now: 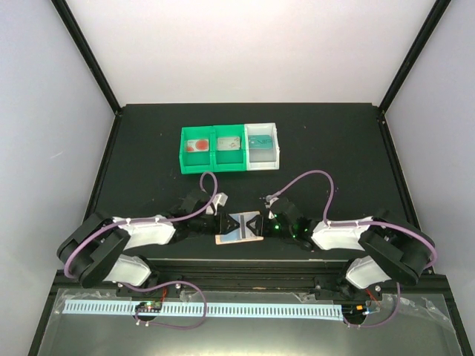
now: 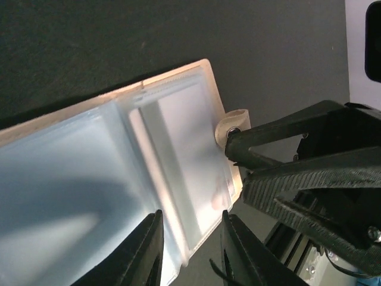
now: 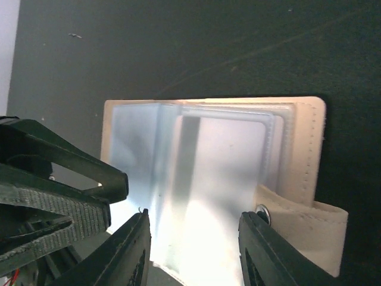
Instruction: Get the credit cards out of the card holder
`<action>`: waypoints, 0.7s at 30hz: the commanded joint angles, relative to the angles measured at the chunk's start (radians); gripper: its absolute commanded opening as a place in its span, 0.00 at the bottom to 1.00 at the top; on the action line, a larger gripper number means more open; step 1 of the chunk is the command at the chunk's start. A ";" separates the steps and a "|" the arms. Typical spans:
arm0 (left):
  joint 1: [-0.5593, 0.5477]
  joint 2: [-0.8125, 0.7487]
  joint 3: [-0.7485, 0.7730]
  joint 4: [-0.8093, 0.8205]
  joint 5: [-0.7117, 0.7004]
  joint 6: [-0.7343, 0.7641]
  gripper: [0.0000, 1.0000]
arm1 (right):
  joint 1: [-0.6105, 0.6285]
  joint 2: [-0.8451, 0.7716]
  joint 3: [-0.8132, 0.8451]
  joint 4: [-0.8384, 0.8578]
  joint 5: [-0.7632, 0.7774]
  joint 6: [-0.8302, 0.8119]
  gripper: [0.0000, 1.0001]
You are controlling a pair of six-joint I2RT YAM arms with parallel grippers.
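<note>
Tan leather-like card holder (image 1: pixel 239 231) lies open and flat on the black table (image 1: pixel 148 148), clear sleeves up, snap tab (image 3: pixel 303 223) at the end by the right gripper. A pale card (image 3: pixel 223 173) with a dark stripe shows inside one sleeve.

Left gripper (image 1: pixel 222 222) reaches in low at the holder's left end, jaws apart, straddling a raised sleeve leaf. Right gripper (image 1: pixel 261 222) mirrors it at the holder's right end, jaws apart over the sleeves. Both forearms angle inward toward the holder.

Beyond the holder sit green bins (image 1: pixel 214 165) and a white bin (image 1: pixel 276 148), with a red-marked card (image 1: pixel 197 144) and a teal card (image 1: pixel 260 143) inside.
</note>
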 commanded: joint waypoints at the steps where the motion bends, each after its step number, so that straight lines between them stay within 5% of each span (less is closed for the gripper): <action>1: -0.015 0.069 0.066 0.020 0.023 0.004 0.29 | -0.007 0.016 0.022 -0.046 0.059 -0.023 0.41; 10: -0.024 0.180 0.078 0.061 0.002 0.000 0.28 | -0.009 0.025 0.023 -0.085 0.088 -0.037 0.41; 21: -0.043 0.207 0.100 0.069 0.010 -0.004 0.02 | -0.008 0.012 -0.001 -0.075 0.121 -0.043 0.41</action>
